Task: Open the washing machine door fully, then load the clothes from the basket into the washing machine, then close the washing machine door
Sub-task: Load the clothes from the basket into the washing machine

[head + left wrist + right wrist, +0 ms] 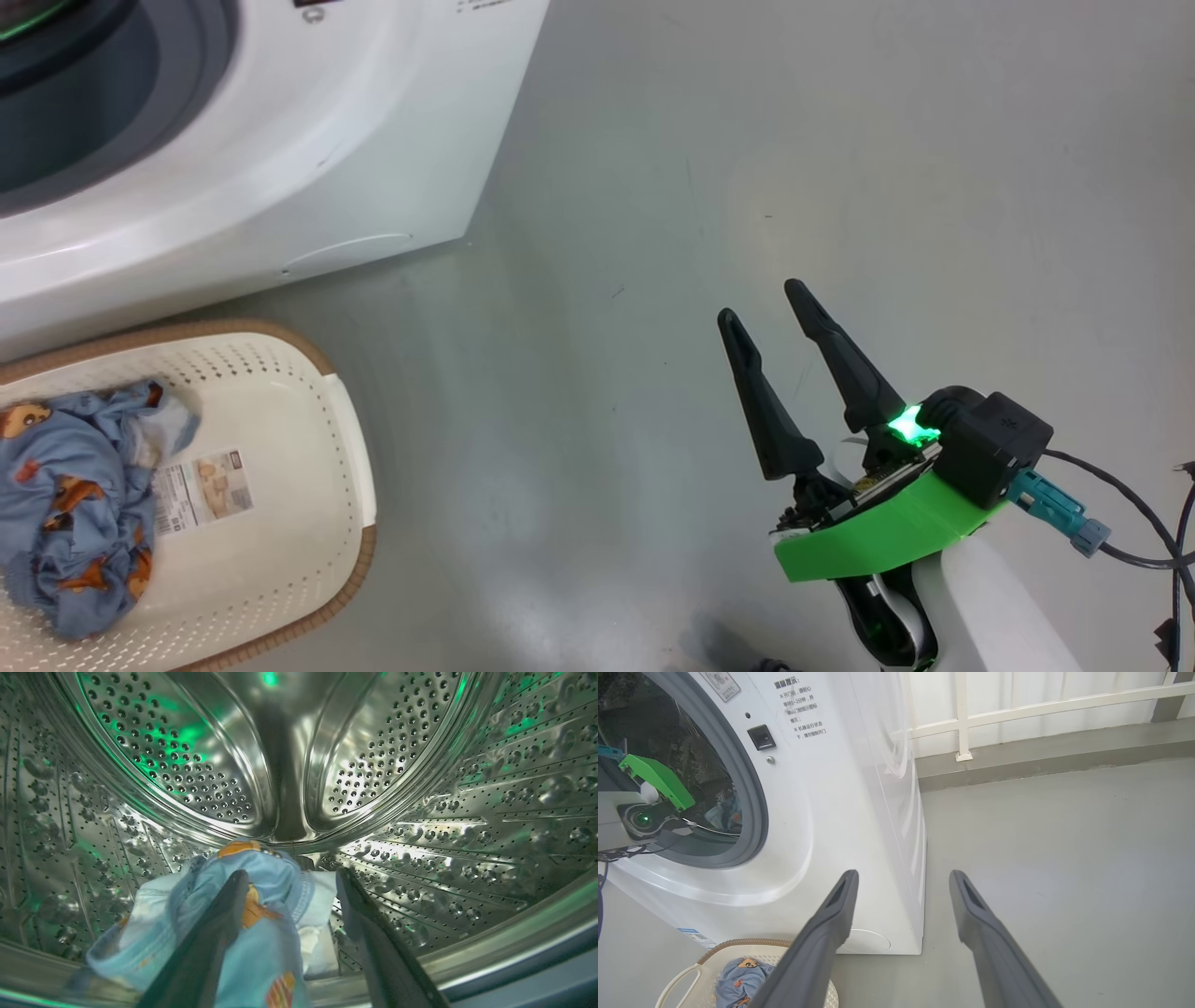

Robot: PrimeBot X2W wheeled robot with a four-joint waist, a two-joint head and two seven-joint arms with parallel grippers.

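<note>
Hovering inside the steel drum (373, 742), the left claw (292, 872) is standing released, bear-print garment (280, 947) lying below its fingers; withdrawing straight back should leave it there, while the right claw (761, 301) is idling unclenched and more clothes (65, 504) are lying in the basket (359, 485).

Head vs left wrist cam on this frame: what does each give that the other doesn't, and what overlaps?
Head view's own: the basket with a bear-print garment and a paper label in it, the washing machine from outside, grey floor, and the right gripper, jaws open and empty.
Left wrist view's own: the steel drum from inside, a second bear-print garment lying at its bottom, and the left gripper, jaws apart over it.
Shared: the same machine and bear-print clothes, in different pieces.
</note>
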